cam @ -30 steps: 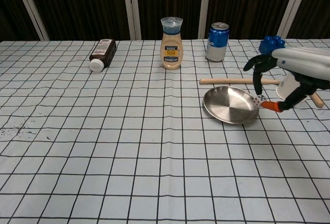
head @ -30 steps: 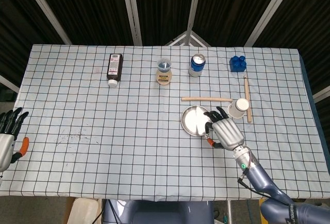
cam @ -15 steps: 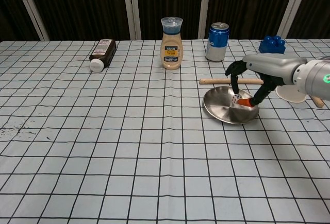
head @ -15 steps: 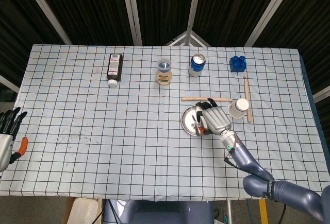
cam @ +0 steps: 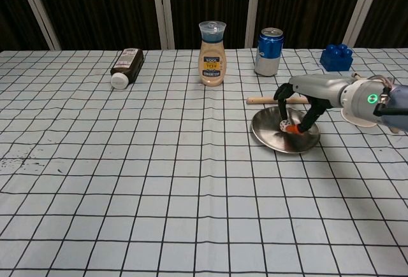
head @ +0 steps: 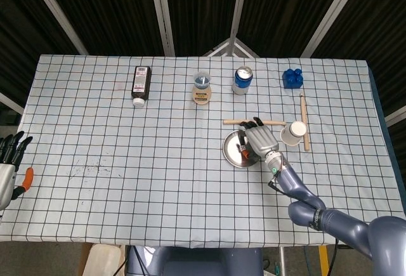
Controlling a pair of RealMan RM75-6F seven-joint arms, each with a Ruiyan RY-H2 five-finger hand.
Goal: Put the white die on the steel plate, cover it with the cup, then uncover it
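The steel plate (head: 231, 150) (cam: 268, 134) lies right of the table's centre. My right hand (head: 261, 139) (cam: 305, 93) reaches over it from the right. It pinches the white die (cam: 285, 124) between a finger and the orange-tipped thumb, low over the plate's middle. Whether the die touches the plate, I cannot tell. The white cup (head: 293, 133) (cam: 361, 115) stands upside down just right of the plate, partly hidden behind my right arm in the chest view. My left hand (head: 9, 162) hangs off the table's left edge, fingers apart and holding nothing.
Along the far side are a dark bottle (head: 141, 82) (cam: 126, 65) lying down, a sauce bottle (head: 202, 89) (cam: 212, 54), a blue can (head: 242, 79) (cam: 269, 53) and a blue block (head: 292, 77) (cam: 336, 56). One wooden stick (head: 238, 122) (cam: 261, 100) lies behind the plate, another (head: 303, 111) beside the cup.
My right hand has carried the die leftward from the plate's right rim to over its middle and lowered it. The left hand has barely moved.
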